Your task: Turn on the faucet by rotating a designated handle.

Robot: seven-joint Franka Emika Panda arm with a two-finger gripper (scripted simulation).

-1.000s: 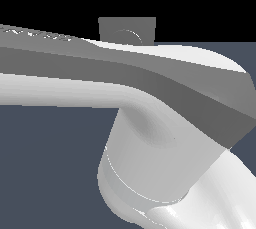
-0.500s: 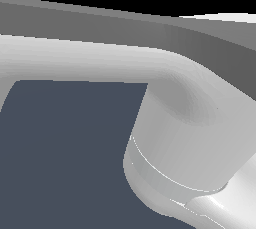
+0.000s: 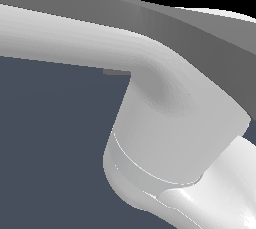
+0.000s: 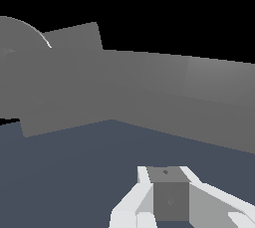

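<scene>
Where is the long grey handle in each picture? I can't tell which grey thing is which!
Exterior view: the handle is hidden behind the robot arm; the darker grey bar slanting along the top is part of the arm.
Wrist view: the handle is the wide grey band running across the middle, above the gripper.
Shared landmark: the dark blue-grey floor lies below the arm in the exterior view and below the handle in the wrist view.

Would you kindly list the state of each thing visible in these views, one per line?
faucet: square plate seen close up in the wrist view; on or off cannot be told.
handle: long bar across the wrist view, not gripped.
gripper: short of the handle, holding nothing visible; open or shut cannot be told.
arm: fills the exterior view, hiding the faucet.
</scene>
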